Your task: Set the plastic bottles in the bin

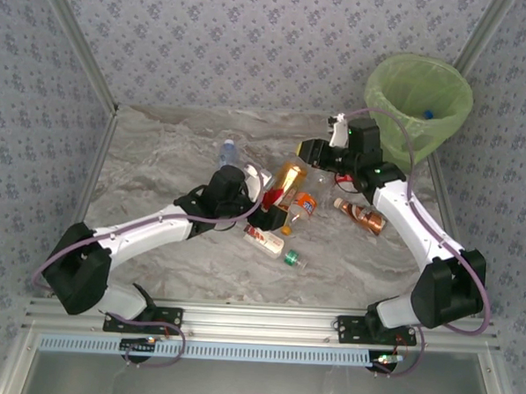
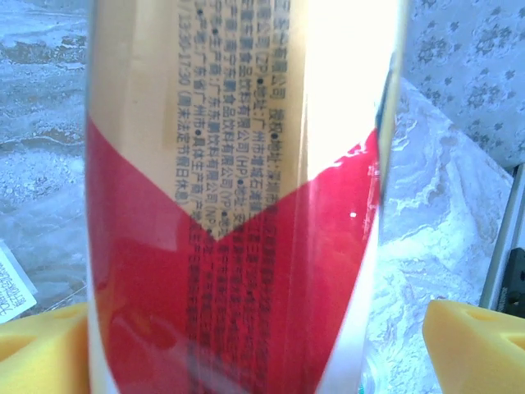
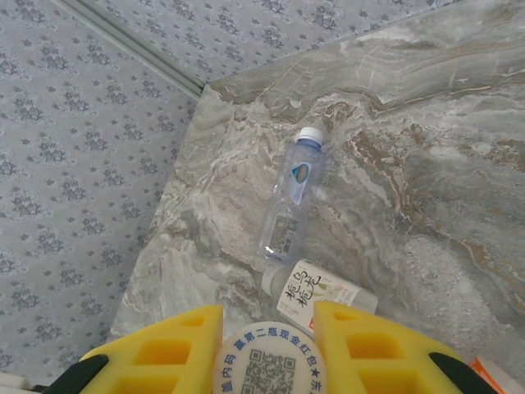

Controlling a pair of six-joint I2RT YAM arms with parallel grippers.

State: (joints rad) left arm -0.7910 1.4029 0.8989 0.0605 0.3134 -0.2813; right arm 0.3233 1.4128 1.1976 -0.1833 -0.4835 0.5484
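Two bottles (image 3: 291,197) lie nr wall edge of table (image 3: 426,123), bare marble beyond.

White-shelled arms (image 1: 146,231) with black joints and bases; lilac cables (image 1: 413,152) loop alongside; yellow jaws with square cut-outs.

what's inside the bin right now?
Inside the bin, the green bag lining shows, plus one small blue thing low down, likely a bottle cap. The bin's near wall covers whatever lies below it, so how many bottles are in there cannot be told.
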